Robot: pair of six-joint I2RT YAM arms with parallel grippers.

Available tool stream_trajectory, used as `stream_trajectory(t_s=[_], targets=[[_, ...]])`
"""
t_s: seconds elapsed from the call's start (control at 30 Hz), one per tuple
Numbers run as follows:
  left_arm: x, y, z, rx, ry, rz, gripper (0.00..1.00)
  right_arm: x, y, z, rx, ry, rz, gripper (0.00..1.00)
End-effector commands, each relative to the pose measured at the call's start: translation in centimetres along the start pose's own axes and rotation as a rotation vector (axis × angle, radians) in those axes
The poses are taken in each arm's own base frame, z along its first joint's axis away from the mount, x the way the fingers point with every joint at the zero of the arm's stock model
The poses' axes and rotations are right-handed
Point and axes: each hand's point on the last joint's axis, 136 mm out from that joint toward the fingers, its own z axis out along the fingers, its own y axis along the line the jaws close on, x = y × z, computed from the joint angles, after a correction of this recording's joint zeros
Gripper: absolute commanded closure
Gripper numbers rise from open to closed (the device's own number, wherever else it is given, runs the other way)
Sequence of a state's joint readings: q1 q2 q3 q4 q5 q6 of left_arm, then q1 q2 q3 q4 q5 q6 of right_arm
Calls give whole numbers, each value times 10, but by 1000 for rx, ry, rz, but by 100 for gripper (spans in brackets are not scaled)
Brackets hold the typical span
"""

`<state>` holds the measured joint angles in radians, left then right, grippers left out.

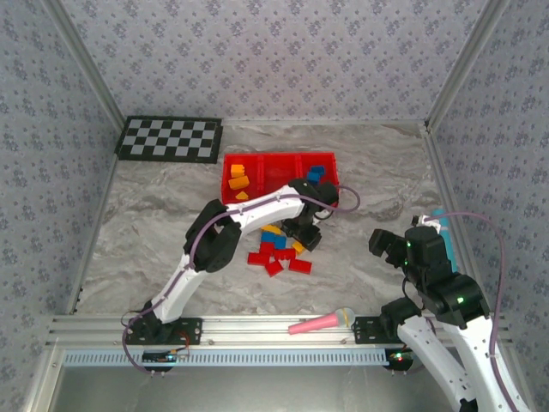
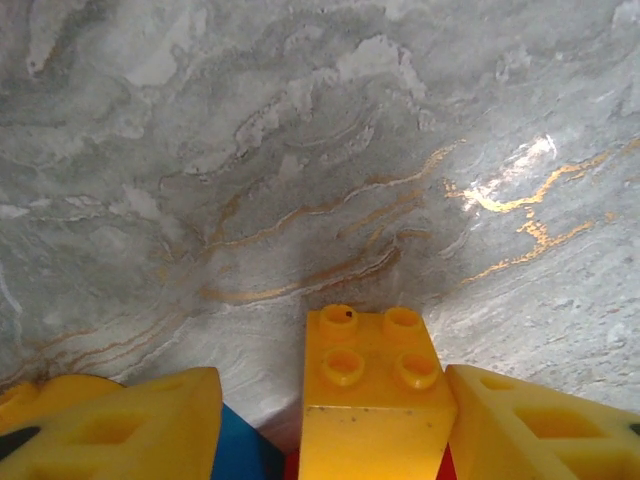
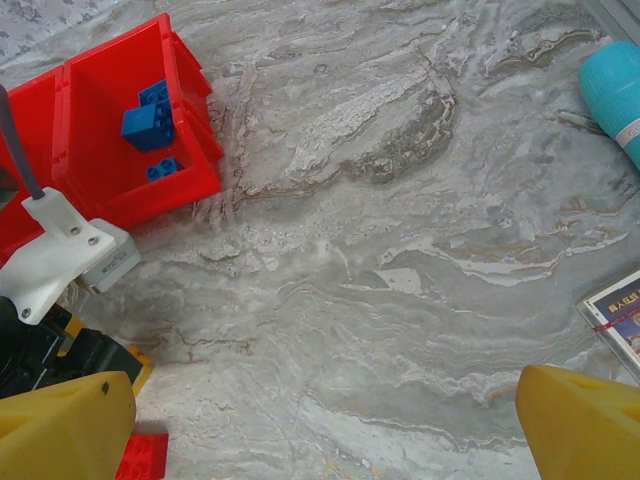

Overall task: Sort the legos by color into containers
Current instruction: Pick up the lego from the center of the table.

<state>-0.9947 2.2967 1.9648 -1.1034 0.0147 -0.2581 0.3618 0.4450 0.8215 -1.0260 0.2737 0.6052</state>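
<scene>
Worktop [image 1: 154, 223] of grey marble pattern fills a walled cell, with a metal rail [image 1: 274, 328] along the near edge and a checkerboard [image 1: 170, 138] at the far left corner. Just right of the checkerboard lies the red tray [image 1: 280, 155], its three compartments side by side. The left compartment [image 1: 256, 170] holds orange-yellow bricks [image 1: 238, 180], the middle compartment [image 1: 279, 172] shows its red floor, and the right compartment [image 3: 100, 150] holds blue bricks [image 3: 150, 120].

Just in front of the tray the loose legos [image 1: 276, 249] sit in a tight heap, red ones nearest the arms, blue and orange-yellow behind. The left claw [image 1: 306, 233] hangs low over the heap's right end. Seen from its wrist, its yellow fingers [image 2: 130, 420] stand spread on either side of one four-stud orange-yellow brick [image 2: 372, 400], one finger close against its side, the other apart with blue showing in the gap. The right claw [image 3: 320, 430] is spread wide above bare worktop, well apart from the heap.

Open worktop stretches left of the heap and between the heap and the right arm. A pink microphone toy [image 1: 322, 322] lies by the rail, and a teal object [image 3: 615, 90] sits near the right edge.
</scene>
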Motion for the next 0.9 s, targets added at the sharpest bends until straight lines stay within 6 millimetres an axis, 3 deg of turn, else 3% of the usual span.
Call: stream_trajectory(t_s=[0.0, 0.27, 0.43, 0.5, 0.63, 0.87], targets=[[4, -3, 8, 15, 35, -24, 44, 3, -8, 0, 39, 3, 13, 0], [4, 1, 12, 24, 41, -75, 59, 2, -8, 0, 39, 0, 12, 0], [-2, 17, 5, -17, -30, -158, 73, 3, -10, 0, 46, 1, 12, 0], [-6, 24, -6, -17, -86, -204, 80, 2, -10, -1, 48, -2, 11, 0], [-12, 45, -43, -41, -208, -302, 81, 2, -11, 0, 51, -5, 12, 0], [-17, 102, -128, -44, -457, -524, 81, -3, -11, -5, 53, -19, 12, 0]])
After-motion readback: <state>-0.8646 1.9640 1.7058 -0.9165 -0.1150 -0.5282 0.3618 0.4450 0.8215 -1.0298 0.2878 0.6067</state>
